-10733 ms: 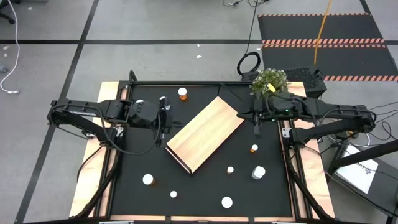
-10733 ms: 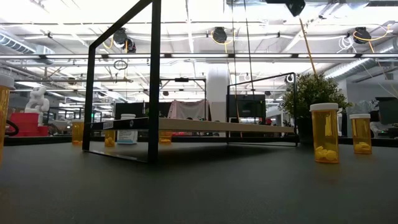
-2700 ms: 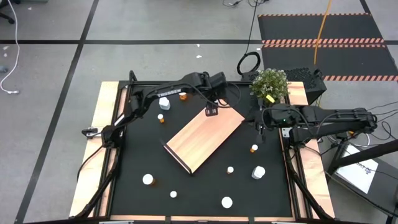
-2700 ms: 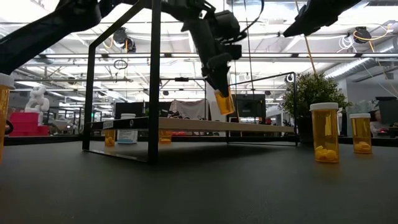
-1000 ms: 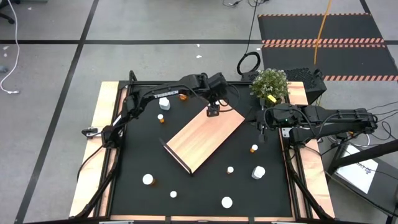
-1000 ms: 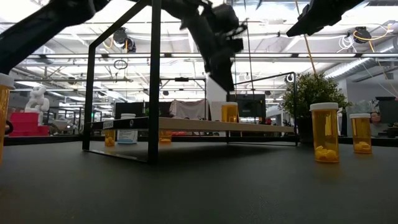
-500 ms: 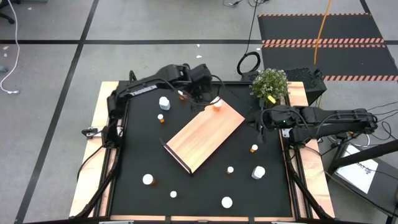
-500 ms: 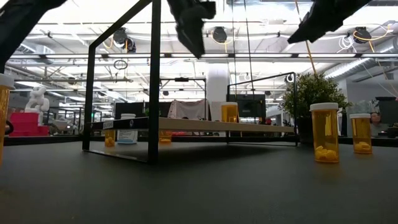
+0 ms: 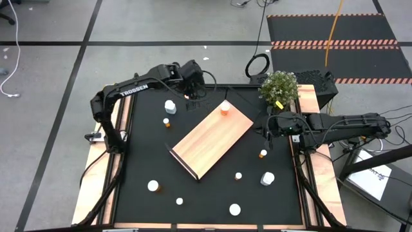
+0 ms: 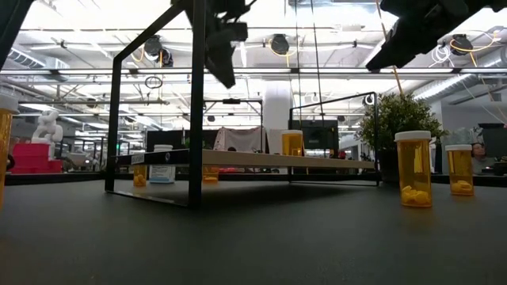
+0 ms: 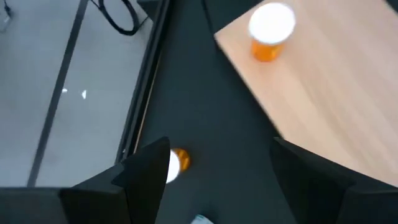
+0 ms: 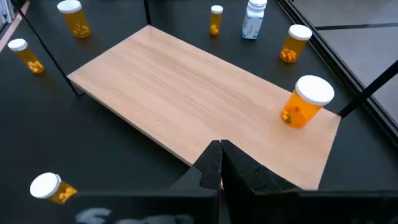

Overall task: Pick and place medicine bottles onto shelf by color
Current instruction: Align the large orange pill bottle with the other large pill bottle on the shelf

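The left tool's finger (image 11: pixel 146 180) hides half of an orange bottle (image 11: pixel 180 159) just beside it; a white object (image 11: pixel 200 219) below is cut off.

Setting: industrial robotics lab or workshop hall. Evidence: grey concrete floor (image 9: pixel 58 129) marked with black tape lines (image 9: pixel 71 77); black mat with red-and-white hazard stripes (image 9: pixel 335 44) beside the table; loose cables (image 9: pixel 257 64) on the floor. Two arms (image 9: pixel 138 87) bolted to a wood-topped bench (image 9: pixel 96 167) with a black frame (image 10: pixel 196 103). Low view: high open ceiling with strip lights (image 10: pixel 317 71) and round fixtures (image 10: pixel 279 43), hanging cords, a white robot figure (image 10: pixel 49 127) on a red stand, further benches and screens behind. Potted plant (image 9: pixel 279 86) at the table's far corner.
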### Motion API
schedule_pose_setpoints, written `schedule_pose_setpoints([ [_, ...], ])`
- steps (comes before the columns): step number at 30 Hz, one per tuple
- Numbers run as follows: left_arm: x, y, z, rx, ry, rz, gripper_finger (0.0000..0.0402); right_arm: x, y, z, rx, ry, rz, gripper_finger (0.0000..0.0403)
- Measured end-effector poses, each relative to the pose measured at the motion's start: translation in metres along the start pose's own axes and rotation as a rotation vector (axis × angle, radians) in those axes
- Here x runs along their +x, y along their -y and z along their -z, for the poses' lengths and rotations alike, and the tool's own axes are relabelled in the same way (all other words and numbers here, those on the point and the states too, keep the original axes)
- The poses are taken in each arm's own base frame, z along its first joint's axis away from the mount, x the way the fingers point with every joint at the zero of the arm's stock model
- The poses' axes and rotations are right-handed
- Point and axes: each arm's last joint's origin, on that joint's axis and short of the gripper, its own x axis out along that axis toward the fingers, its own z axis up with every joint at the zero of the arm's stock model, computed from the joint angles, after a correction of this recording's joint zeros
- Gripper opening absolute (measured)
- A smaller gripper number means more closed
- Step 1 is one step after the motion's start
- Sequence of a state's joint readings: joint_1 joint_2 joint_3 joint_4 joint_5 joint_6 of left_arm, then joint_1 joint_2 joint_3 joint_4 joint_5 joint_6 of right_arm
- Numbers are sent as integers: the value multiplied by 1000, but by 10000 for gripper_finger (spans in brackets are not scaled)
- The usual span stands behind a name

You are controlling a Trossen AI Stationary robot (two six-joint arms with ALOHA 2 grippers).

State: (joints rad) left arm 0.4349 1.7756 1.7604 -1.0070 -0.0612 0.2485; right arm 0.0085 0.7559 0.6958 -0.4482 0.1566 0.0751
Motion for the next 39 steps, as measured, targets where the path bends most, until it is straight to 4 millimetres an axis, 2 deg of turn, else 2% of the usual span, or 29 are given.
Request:
schedule_pose_setpoints([
  [4, 14, -8, 18, -10, -1, 16, 273, 5, 0, 3, -8, 43, 9, 0],
  [10, 28, -10, 47, -61, -2, -1, 273, 9, 3, -4, -70, 138, 129, 0],
  [14, 25, 4, 58, -79, 60, 2, 273, 11, 5, -9, -32, 177, 130, 0],
  [19, 14, 23, 66, -28, 177, 7, 273, 16, -4, -15, 77, 110, -9, 15],
  [24, 9, 29, 70, -10, 240, -4, 273, 24, -31, -15, 141, -126, -94, 57],
  [29, 12, 32, 72, -13, 237, 4, 273, 28, -72, -23, 153, -298, -166, 104],
  [34, 11, 44, 70, 9, 232, 29, 273, 29, -114, -37, 142, -384, -219, 142],
  [39, 9, 60, 70, 52, 216, 66, 273, 32, -156, -55, 87, -459, -264, 161],
])
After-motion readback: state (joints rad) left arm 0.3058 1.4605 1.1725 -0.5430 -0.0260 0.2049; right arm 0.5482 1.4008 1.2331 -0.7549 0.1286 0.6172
